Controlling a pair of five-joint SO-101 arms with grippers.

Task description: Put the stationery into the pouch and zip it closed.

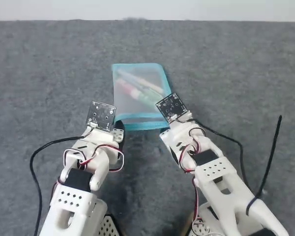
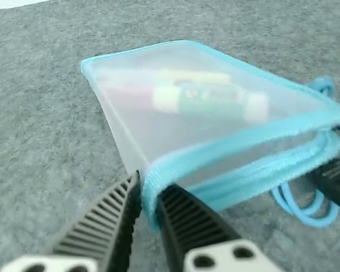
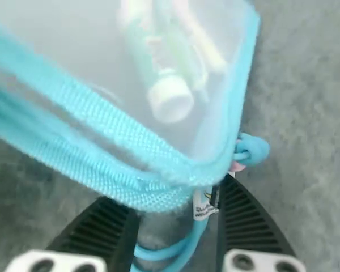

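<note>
Grey, felt-like fabric covers the desk (image 1: 44, 69). On the left, the left gripper (image 2: 149, 218) is closed down almost fully on the near-left corner of the pouch (image 1: 133, 105), with the teal binding pinched between its ribbed pads. The pouch is in the middle of the desk, just ahead of both arms, with its zip edge towards them and held up off the desk. Its walls are thin, translucent plastic, and the stationery (image 1: 140, 88) shows through them as a few markers lying side by side, already inside.

I judge the pouch to be light and floppy. The clear walls would buckle and slide under a grip, so the stitched teal binding is the only firm place to hold, and a corner is best, which is where the left gripper has it. In the left wrist view the two lips of the mouth seem to stand a little apart, so the zip looks not yet run shut, though I cannot be sure.

On the right, the right gripper (image 3: 175, 215) sits at the near-right corner with its jaws about half open. The teal pull cord (image 3: 181, 252) and a small tag hang in the gap, but the jaws clamp on nothing. The cord is thin, limp and likely to slip. A hold close to its knot (image 3: 252, 150), beside the slider, should give a surer pull along the zip while the other corner is held.
</note>
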